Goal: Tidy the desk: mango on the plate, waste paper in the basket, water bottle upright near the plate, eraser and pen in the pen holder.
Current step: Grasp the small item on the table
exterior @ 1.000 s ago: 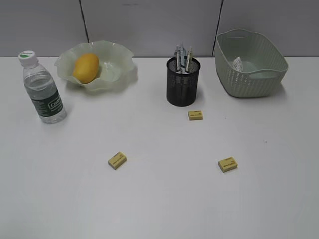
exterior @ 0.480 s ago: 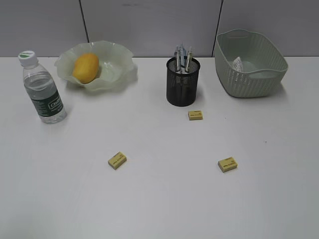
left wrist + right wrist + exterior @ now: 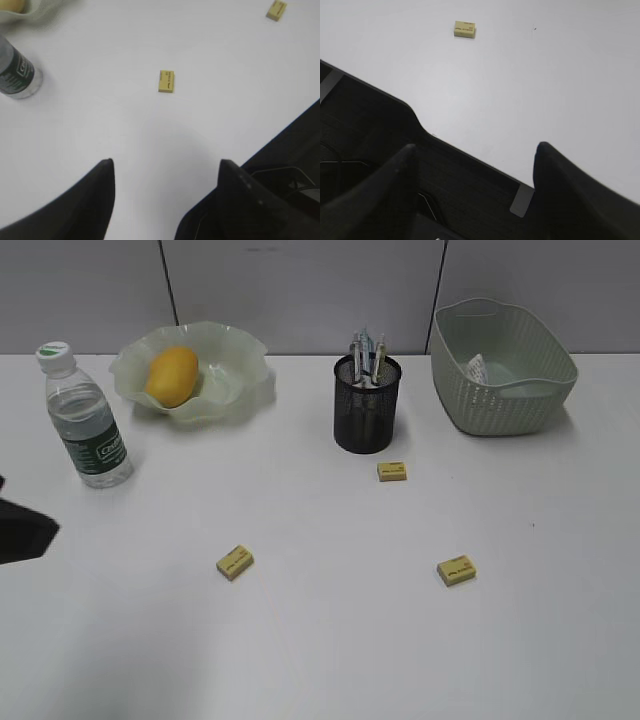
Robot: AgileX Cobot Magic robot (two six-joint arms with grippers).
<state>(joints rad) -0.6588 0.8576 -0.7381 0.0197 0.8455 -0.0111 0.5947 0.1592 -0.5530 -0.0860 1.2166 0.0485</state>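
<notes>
Left gripper (image 3: 162, 172) is hovering with jaws wide, 1 eraser (image 3: 166, 81) lying on the counter (image 3: 100, 115) ahead of them. Right gripper (image 3: 475, 155) is gaping too, another eraser (image 3: 465, 29) sitting far ahead.

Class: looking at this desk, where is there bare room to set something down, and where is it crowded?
Free: the white desk in front of the three yellow erasers, and between them. Crowded: the back row, with clear water bottle, wavy green plate, black mesh pen holder, woven green basket.
</notes>
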